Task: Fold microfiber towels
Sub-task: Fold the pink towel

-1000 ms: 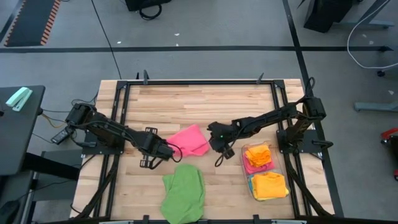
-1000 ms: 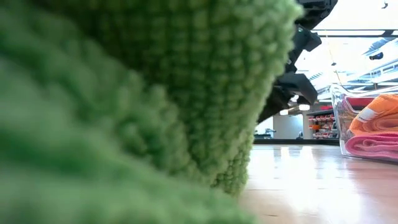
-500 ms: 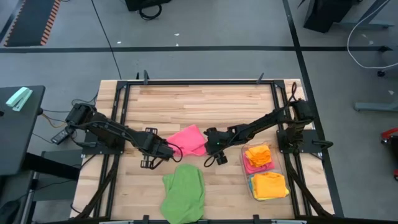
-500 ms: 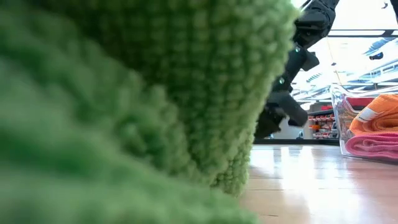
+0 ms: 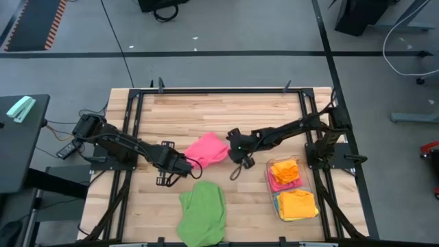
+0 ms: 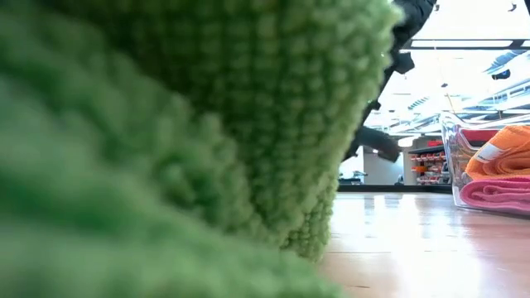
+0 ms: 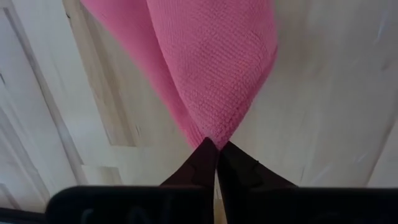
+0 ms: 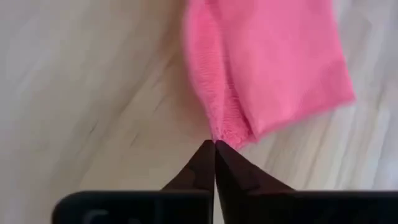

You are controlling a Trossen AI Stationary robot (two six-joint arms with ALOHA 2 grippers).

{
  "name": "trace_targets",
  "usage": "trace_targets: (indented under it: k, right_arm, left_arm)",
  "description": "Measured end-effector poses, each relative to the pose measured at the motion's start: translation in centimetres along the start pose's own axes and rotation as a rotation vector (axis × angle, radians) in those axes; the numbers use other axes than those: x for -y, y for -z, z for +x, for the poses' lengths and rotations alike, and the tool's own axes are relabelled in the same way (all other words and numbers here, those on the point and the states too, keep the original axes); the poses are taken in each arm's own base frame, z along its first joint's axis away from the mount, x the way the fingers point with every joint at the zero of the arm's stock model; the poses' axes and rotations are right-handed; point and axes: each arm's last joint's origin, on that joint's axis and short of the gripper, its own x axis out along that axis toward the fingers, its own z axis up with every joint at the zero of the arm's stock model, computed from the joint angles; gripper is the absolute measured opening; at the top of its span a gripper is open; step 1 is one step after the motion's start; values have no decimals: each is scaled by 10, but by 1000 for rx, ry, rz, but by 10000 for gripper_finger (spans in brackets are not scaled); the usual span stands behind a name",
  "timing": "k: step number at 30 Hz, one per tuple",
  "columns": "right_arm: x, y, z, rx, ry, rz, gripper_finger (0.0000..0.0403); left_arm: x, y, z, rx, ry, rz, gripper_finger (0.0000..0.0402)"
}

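A pink towel (image 5: 207, 150) lies bunched at the table's middle. My left gripper (image 5: 186, 165) is shut on its near left corner, and my right gripper (image 5: 232, 149) is shut on its right corner. A green towel (image 5: 203, 213) lies crumpled near the front edge. It fills most of the low view (image 6: 166, 124), where my right arm (image 6: 379, 142) shows behind it. My left gripper pinches the pink towel's pointed corner (image 7: 212, 132) between its two fingertips, coming steeply from above. The cloth runs away from the fingers in a fold, and its rest lies on the table. My right gripper pinches the towel's opposite corner (image 8: 227, 134) at its fingertips, slanting down from the table's right. There the edge is bunched into a small fold, and the towel spreads on the wood beyond it.
A clear plastic bin (image 5: 272, 180) at the front right holds folded orange and pink towels (image 5: 286, 171). It also shows in the low view (image 6: 489, 165). Bare wood lies along the far side of the table (image 5: 219, 113).
My right gripper has gone toward the far edge. It has shut on the towel's right corner. The towel's right side has drawn in and bunched a little.
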Motion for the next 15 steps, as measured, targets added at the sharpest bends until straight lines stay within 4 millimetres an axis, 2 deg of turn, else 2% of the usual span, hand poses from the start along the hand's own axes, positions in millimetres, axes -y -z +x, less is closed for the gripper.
trace_targets:
  k: [4,7,12,15]
  right_arm:
    - [9,-4,-10,-73,9,-215,13]
    - [13,-7,-12,-87,37,-309,22]
    - [4,-9,-11,80,-167,-303,33]
    - [-4,-8,-11,103,-236,-260,44]
  left_arm:
    - [0,-2,0,15,4,6,20]
    - [1,-2,0,21,5,5,8]
    - [6,-4,-1,52,11,12,16]
    - [7,-5,-1,64,15,22,26]
